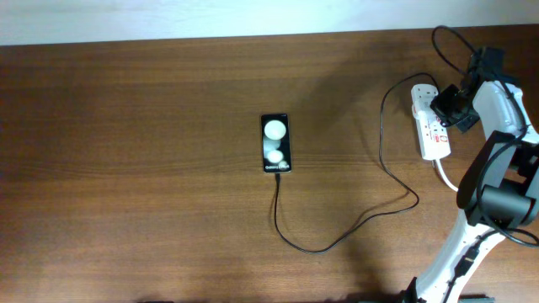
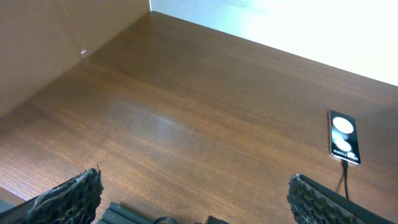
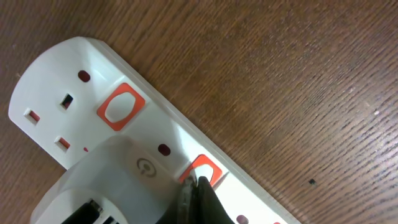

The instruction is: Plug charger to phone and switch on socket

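My right pincer [image 3: 194, 190], tips pinched together, rests against the red switch [image 3: 205, 169] of the power strip [image 3: 74, 68] at the worktop's [image 3: 298, 74] right side, beside the charger plug [image 3: 118, 180]. I'd press straight down, gently, so the strip doesn't slide. My left pincer [image 2: 194, 183] hangs open.

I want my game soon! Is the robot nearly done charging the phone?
Nearly. The charger looks plugged into the phone. The right gripper, shut, touches a red switch on the socket. Left to do: flipping it on, which I can't confirm yet.
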`<state>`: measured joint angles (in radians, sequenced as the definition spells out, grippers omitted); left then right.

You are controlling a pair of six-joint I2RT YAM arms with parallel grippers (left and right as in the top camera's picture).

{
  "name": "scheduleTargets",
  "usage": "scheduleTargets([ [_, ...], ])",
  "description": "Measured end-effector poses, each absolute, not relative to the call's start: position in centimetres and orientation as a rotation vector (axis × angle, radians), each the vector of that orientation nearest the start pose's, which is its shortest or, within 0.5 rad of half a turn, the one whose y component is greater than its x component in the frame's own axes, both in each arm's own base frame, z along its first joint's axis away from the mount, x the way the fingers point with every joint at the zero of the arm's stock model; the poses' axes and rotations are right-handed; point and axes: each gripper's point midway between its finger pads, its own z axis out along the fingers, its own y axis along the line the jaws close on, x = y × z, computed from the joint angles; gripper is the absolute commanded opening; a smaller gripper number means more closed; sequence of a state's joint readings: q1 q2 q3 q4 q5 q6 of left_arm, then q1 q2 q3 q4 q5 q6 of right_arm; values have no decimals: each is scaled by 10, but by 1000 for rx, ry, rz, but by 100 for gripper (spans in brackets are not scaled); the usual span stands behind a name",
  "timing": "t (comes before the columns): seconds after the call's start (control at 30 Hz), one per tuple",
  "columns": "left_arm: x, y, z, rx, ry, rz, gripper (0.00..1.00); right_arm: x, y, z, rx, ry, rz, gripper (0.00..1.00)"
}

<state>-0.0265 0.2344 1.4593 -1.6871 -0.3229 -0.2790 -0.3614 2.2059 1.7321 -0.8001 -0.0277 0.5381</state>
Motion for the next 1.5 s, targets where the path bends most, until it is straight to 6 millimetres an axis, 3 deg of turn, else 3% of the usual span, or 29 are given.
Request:
scheduleTargets([
  [0.63,3,54,320,-452,1958,134,99,458,-161,27,1146,2683,-11,4],
  [0.77,-5,55,319,-452,1917,122,99,442,-134,29,1126,2782,95,4],
  [0.83,-12,55,318,-452,1884,113,99,437,-135,36,1133,2780,91,4],
  [0.93,-14,55,317,-452,1876,111,99,435,-138,93,1097,2677,94,4],
  [1.07,-17,55,317,-452,1859,106,99,423,-135,227,970,2387,108,4],
  [1.1,-21,55,316,-453,1843,103,99,416,-133,258,939,2317,112,4],
  [1.13,-30,55,314,-462,1798,98,99,399,-127,310,884,2192,118,4],
  [1.17,-35,55,313,-469,1778,99,99,388,-123,343,844,2101,123,4],
  [1.2,-37,55,312,-472,1767,99,99,381,-121,362,820,2047,125,4],
  [1.33,-43,54,312,-476,1737,95,99,328,-95,486,627,1679,177,4],
  [1.4,-43,54,312,-476,1737,95,99,301,-81,533,537,1534,198,4],
  [1.5,-43,55,312,-477,1737,96,99,279,-71,555,493,1461,205,4],
])
